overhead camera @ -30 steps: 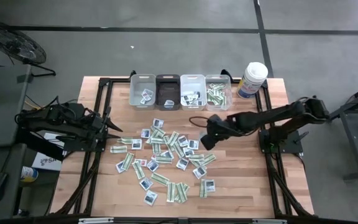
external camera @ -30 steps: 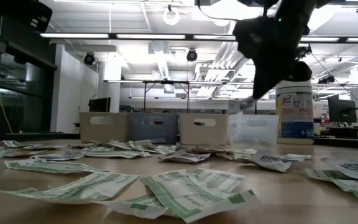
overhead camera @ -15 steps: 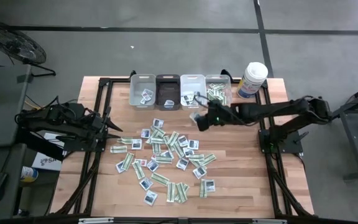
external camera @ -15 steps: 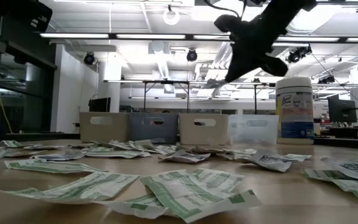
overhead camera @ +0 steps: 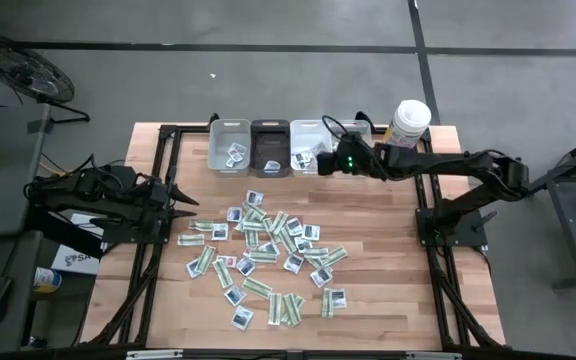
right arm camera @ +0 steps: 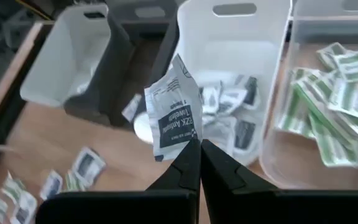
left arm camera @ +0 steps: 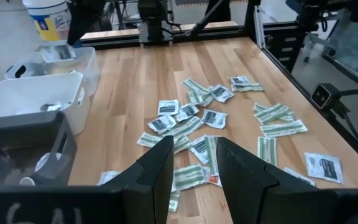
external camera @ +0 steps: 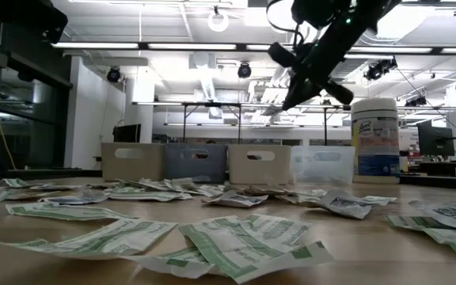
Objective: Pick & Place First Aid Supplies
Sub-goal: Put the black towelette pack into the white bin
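Note:
Many first aid supplies (overhead camera: pixel 268 245), narrow green-and-white strips and squarish white packets, lie flat and scattered on the wooden table (overhead camera: pixel 388 260). My right gripper (overhead camera: pixel 320 162) hangs over the white third bin (overhead camera: pixel 310 140) at the far edge, shut on one white packet with dark-blue marks (right arm camera: pixel 173 115). In the low view that gripper (external camera: pixel 285 101) is high above the bins. My left gripper (left arm camera: pixel 197 163) waits at the table's left side, open, with nothing between its fingers. My right gripper pinches the white packet by its lower edge (right arm camera: pixel 188 143) between its two fingertips. The fingers slant down toward the far edge. The packet sticks out beyond the fingertips, tilted, lifted clear above the white bin.
Along the far edge stand several bins in a row: a pale one (overhead camera: pixel 230 147), a dark one (overhead camera: pixel 270 147), the white one with white packets, and a clear one (overhead camera: pixel 353 145) with green strips. A white canister (overhead camera: pixel 408 125) stands to their right.
My right gripper has swung from over the pile toward the table's far edge and a little up, rolling as it went. It has stayed shut on the white packet, which now hangs above the white bin. The left arm kept still.

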Robot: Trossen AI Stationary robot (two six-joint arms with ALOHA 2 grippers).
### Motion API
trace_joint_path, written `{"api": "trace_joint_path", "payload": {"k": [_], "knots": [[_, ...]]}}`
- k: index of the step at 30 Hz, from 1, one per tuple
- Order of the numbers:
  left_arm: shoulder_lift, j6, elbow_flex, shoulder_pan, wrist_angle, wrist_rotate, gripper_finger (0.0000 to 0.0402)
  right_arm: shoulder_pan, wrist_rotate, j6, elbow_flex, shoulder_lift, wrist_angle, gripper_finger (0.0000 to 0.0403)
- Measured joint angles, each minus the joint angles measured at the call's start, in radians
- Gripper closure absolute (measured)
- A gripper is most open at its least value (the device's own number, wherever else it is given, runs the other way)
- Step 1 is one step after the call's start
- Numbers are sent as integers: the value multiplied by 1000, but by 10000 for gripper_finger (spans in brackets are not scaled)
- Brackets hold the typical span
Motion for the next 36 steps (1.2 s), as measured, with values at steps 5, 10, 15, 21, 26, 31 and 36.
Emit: {"api": "trace_joint_path", "payload": {"k": [5, 10, 15, 21, 26, 31, 36], "knots": [[0, -15, 0, 0, 0, -21, 283, -40, -25, 2, 0, 82, 136, 403], [0, -18, 0, 0, 0, -27, 283, -75, -43, 31, 0, 175, 227, 403], [0, -28, 0, 0, 0, -41, 283, -95, -45, 89, 0, 254, 288, 403], [0, -43, 0, 0, 0, -48, 283, -103, -69, 95, 0, 281, 299, 403], [0, -44, 0, 0, 0, -48, 283, -103, -87, 92, 0, 281, 298, 402], [0, -45, 0, 0, 0, -48, 283, -102, -95, 80, 0, 281, 289, 401], [0, -45, 0, 0, 0, -48, 283, -102, -116, 48, 0, 281, 287, 370]]}}
